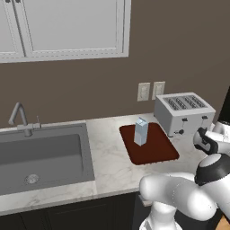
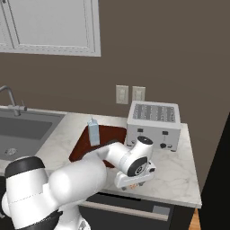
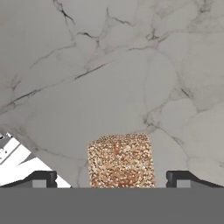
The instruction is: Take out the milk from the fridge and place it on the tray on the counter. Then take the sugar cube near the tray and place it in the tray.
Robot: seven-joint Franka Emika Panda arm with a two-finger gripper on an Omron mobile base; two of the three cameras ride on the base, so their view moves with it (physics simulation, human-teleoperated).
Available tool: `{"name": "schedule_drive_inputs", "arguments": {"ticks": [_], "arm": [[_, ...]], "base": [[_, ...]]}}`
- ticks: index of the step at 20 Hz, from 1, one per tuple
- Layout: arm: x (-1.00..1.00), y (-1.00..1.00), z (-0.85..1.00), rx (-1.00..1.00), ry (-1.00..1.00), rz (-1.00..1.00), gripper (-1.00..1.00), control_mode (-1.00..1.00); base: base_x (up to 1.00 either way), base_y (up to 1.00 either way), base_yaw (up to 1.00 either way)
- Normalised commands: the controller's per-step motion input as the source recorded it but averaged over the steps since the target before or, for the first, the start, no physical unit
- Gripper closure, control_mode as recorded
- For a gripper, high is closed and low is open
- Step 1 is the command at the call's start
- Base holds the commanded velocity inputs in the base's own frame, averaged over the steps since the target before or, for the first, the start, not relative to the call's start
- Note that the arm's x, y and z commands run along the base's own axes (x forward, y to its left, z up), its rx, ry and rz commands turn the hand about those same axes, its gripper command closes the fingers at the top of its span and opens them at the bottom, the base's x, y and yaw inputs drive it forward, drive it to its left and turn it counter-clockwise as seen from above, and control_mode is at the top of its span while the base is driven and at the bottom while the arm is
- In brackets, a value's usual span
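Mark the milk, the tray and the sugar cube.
milk (image 1: 141, 131), left base view, carton's front face
tray (image 1: 157, 150), left base view, bare right half
sugar cube (image 3: 121, 161), hand view, top face

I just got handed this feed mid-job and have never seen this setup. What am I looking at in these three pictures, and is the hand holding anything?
It is a white robot arm on a driving base, facing a kitchen counter. Two pictures come from cameras on the base, behind the arm to its left and right. The third looks down from the hand itself.

On the counter lie a dark red tray with the milk standing upright on it, a toaster beside the tray, and a sink further left.

The gripper is open and holds nothing. It hangs low over the counter in front of the toaster, its two fingertips either side of the speckled sugar cube, not touching it.
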Motion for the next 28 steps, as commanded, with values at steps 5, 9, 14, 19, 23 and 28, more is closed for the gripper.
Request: {"name": "schedule_drive_inputs", "arguments": {"ticks": [5, 9, 14, 19, 23, 28], "arm": [[0.0, 0.0, 0.0, 0.0, 0.0, 0.0, -1.0, -1.0], [0.0, 0.0, 0.02, 0.0, 0.0, 0.0, -1.0, -1.0], [0.0, 0.0, 0.04, 0.0, 0.01, 0.0, -1.0, -1.0], [0.07, 0.0, 0.0, 0.0, 0.01, 0.0, 1.0, -1.0], [0.1, 0.02, 0.0, 0.0, 0.0, 0.02, 1.0, -1.0], [-0.03, 0.03, 0.0, 0.0, 0.0, 0.07, 1.0, -1.0]], "base": [[0.0, 0.0, 0.0], [0.0, 0.0, 0.0], [0.0, 0.0, 0.0], [0.0, 0.0, 0.0], [0.0, 0.0, 0.0], [0.0, 0.0, 0.0]]}}
